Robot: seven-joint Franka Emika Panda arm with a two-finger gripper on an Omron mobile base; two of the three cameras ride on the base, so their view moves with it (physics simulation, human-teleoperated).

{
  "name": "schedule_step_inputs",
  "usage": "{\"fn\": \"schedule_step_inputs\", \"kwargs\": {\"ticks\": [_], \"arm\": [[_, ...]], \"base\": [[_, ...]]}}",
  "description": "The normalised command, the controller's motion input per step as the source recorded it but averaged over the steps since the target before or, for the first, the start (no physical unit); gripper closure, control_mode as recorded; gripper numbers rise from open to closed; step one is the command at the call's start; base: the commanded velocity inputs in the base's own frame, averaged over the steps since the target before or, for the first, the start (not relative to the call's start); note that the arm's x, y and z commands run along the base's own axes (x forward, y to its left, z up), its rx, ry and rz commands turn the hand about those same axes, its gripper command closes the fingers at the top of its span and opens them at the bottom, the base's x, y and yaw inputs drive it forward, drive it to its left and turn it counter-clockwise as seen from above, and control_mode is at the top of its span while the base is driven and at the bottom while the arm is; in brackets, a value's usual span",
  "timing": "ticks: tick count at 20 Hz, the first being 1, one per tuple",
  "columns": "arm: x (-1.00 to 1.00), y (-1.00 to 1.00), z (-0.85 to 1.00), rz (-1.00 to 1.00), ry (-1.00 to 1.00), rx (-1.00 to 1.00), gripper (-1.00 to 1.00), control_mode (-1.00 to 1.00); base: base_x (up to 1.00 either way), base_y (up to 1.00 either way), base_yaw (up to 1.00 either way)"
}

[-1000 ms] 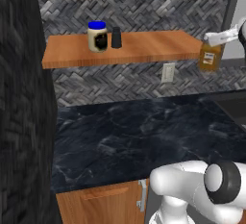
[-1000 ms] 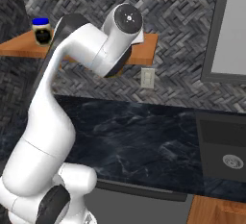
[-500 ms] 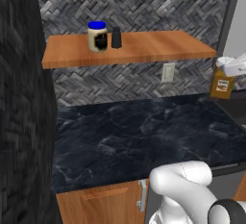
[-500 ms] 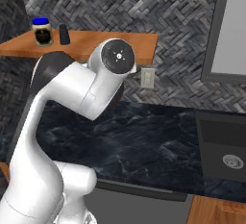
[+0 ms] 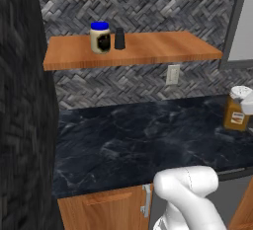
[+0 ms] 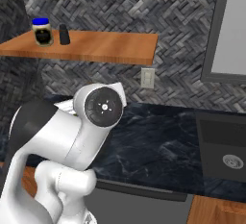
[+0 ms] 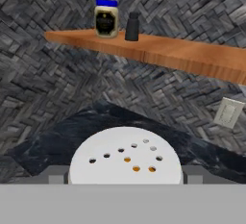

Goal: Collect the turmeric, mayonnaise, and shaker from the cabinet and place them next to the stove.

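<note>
The turmeric (image 5: 235, 112), an amber jar with a pale lid, hangs low over the dark counter at the right edge of the left base view. My gripper (image 5: 246, 95) is shut on it from the side. In the hand view its perforated lid (image 7: 126, 157) sits between the jaws of the gripper (image 7: 124, 175). I cannot tell whether the jar touches the counter. The mayonnaise (image 5: 100, 37) (image 6: 42, 31) (image 7: 106, 18) and the dark shaker (image 5: 119, 38) (image 6: 64, 34) (image 7: 132, 26) stand side by side on the cabinet shelf (image 5: 163, 51) (image 6: 110, 49) (image 7: 192, 57). What looks like a sink lies at the right.
A black stone counter (image 5: 148, 130) (image 6: 158, 146) runs under the shelf, with a wall socket (image 5: 172, 74) (image 6: 147, 77) on the herringbone wall. A dark tall unit (image 5: 24, 125) closes off the left. A grey-framed window is at the upper right. My own arm (image 6: 81, 136) fills the left foreground.
The arm has swung down and to the right with the turmeric, from the height of the shelf's right end to counter level. The mayonnaise and the shaker have stayed put.
</note>
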Motion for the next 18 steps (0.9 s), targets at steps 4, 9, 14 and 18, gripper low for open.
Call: {"fn": "schedule_step_inputs", "kwargs": {"ticks": [4, 9, 14, 18], "arm": [[-0.34, 0.0, -0.12, 0.02, 0.0, 0.0, 1.0, 1.0], [0.0, 0.0, 0.0, 0.0, 0.0, 0.0, 1.0, 1.0], [0.0, 0.0, 0.0, 0.0, 0.0, 0.0, 1.0, 1.0], [0.0, 0.0, 0.0, 0.0, 0.0, 0.0, 1.0, 1.0]], "base": [[-0.37, 0.01, 0.0], [-0.83, 0.02, -0.08], [-0.66, 0.0, -0.34], [-0.45, -0.03, -0.54]]}}
